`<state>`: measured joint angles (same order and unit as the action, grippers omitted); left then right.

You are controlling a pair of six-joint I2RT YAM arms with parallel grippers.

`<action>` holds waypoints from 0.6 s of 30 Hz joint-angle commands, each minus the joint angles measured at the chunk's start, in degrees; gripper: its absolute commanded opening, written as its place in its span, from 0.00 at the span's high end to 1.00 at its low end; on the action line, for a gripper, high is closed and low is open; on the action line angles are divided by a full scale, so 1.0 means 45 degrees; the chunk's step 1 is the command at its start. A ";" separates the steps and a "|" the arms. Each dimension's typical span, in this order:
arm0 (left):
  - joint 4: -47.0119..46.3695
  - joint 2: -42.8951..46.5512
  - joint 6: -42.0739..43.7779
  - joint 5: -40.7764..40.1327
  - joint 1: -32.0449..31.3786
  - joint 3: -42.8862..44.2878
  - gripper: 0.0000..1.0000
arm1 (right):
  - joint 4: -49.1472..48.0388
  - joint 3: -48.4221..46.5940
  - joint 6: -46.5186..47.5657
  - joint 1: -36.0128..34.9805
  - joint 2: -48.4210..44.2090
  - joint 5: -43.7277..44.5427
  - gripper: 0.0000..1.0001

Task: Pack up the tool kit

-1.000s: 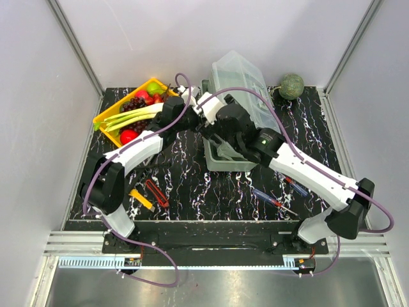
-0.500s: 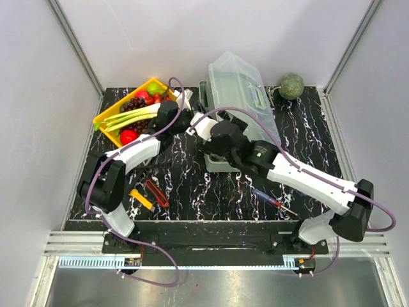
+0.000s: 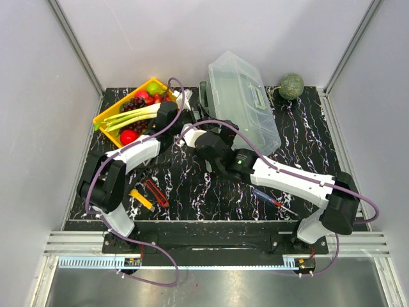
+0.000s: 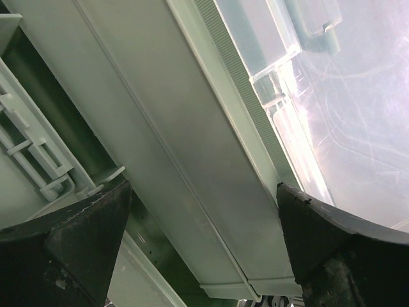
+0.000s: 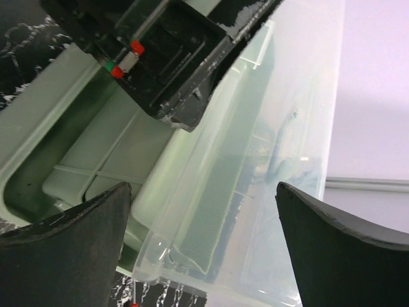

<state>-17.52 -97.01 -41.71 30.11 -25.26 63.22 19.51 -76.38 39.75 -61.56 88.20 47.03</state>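
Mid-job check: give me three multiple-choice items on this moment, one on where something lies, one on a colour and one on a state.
1. Where do the yellow cutters and red cutters lie?
A) near-left part of the table
B) back right corner
C) under the right arm

2. What colour is the tray holding the fruit and vegetables?
A) blue
B) yellow
C) white

3. How do the left gripper and right gripper stand?
A) both shut
B) one shut on a screwdriver
C) both open, holding nothing

Answers:
1 A: the overhead view shows both cutters side by side at the near left.
2 B: its rim is yellow.
3 C: each wrist view shows fingers wide apart with nothing gripped.
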 commanded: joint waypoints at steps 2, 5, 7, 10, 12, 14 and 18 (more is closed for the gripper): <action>-0.0189 -0.0082 0.0305 -0.0069 0.0007 -0.0103 0.01 | -0.1970 0.0352 0.1284 -0.0050 -0.0030 0.1775 0.01; -0.0014 -0.0219 0.0305 -0.0089 0.0065 -0.0084 0.01 | -0.2302 0.0371 0.1596 -0.0050 -0.0225 0.2049 0.01; 0.0181 -0.0258 0.0363 -0.0225 0.0104 -0.0084 0.01 | -0.2498 0.0410 0.1850 -0.0051 -0.0381 0.2225 0.01; 0.0571 -0.0550 0.0403 -0.0362 0.0124 -0.0045 0.02 | -0.2577 0.0352 0.2046 -0.0050 -0.0674 0.2323 0.01; 0.0806 -0.0765 0.0403 -0.0421 0.0163 0.0013 0.02 | -0.2558 0.0352 0.2143 -0.0050 -0.0967 0.2285 0.01; 0.0982 -0.0941 0.0441 -0.0557 0.0183 0.0014 0.02 | -0.2499 0.0352 0.2202 -0.0050 -0.1201 0.2246 0.00; 0.1197 -0.1137 0.0500 -0.0772 0.0261 -0.0084 0.02 | -0.2188 0.0333 0.2066 -0.0050 -0.1748 0.2070 0.01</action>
<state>-16.60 -99.22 -42.04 30.11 -24.64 63.40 12.73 -73.65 47.44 -61.93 86.41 52.95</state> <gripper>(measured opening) 0.985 0.993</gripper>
